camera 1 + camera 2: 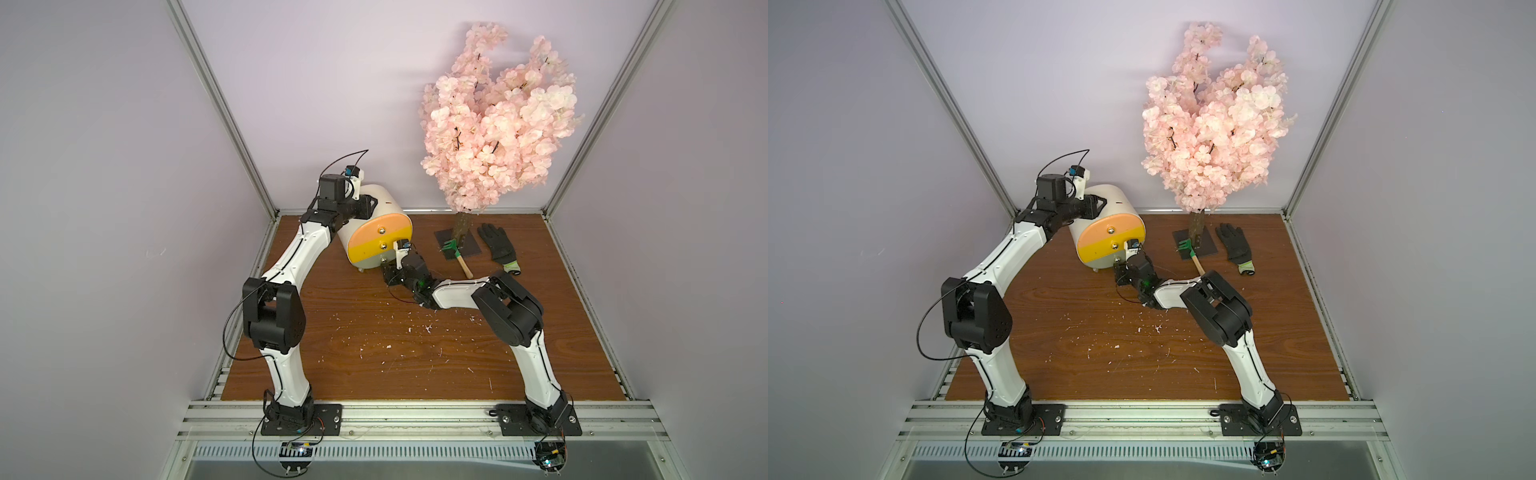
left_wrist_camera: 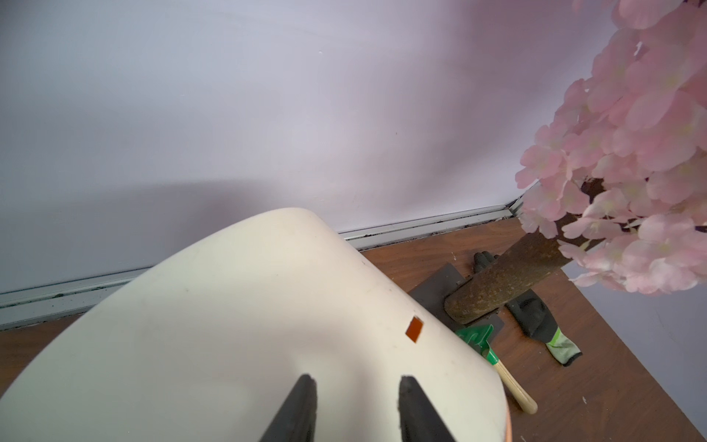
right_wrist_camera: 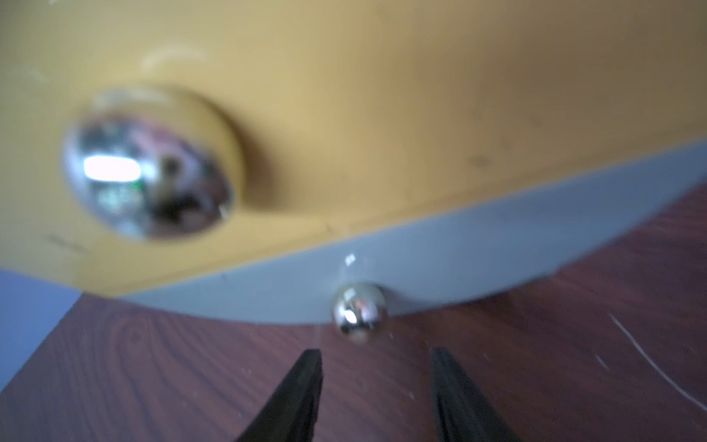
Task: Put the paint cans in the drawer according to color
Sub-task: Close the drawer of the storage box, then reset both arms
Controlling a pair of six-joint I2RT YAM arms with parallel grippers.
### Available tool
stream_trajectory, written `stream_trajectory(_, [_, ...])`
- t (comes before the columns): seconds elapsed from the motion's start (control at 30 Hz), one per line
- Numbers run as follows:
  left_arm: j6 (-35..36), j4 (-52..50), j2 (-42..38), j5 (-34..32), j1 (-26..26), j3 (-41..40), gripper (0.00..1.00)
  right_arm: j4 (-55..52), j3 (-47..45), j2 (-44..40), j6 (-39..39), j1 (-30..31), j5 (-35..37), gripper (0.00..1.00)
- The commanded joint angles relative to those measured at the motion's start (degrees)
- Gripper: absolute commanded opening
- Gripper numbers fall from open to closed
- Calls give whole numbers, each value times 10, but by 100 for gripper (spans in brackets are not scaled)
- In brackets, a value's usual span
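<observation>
The drawer (image 1: 386,203) is a rounded cream cabinet at the back left of the table, seen in both top views (image 1: 1113,199). Its peach, yellow and grey fronts all sit flush. My left gripper (image 2: 357,379) rests over the cabinet's cream top (image 2: 229,325), open, with nothing between its fingers. My right gripper (image 3: 377,352) is low over the table in front of the grey bottom front (image 3: 497,260). It is open, just short of that front's shiny knob (image 3: 359,313). The yellow front's knob (image 3: 149,164) is close by. The paint cans are out of view.
A pink blossom tree (image 1: 498,120) stands on a dark plate at the back right. Beside it lie a green hand rake (image 1: 455,249) and a black glove (image 1: 498,247). White flecks dot the wooden table (image 1: 374,353). Walls close in on three sides.
</observation>
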Motion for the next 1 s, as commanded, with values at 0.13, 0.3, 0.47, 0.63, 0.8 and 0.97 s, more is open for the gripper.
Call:
stream_trajectory(0.13, [-24, -137, 22, 23, 18, 76, 44, 9, -144, -211, -12, -4, -12, 60])
stream_trajectory(0.3, [-23, -96, -43, 5, 18, 46, 51, -118, -206, -355, -33, -18, 14, 73])
stream_trajectory(0.47, [-28, 9, -151, -30, 19, -74, 64, -221, -232, -489, -65, -23, 85, 99])
stream_trajectory(0.63, [-28, 92, -262, -86, 19, -217, 89, -328, -220, -562, -67, -66, 145, 99])
stream_trajectory(0.8, [-2, 123, -353, -159, 19, -357, 100, -309, -264, -620, -95, -113, 221, 99])
stream_trajectory(0.97, [60, 156, -419, -195, 19, -493, 100, -265, -299, -669, -139, -148, 247, 99])
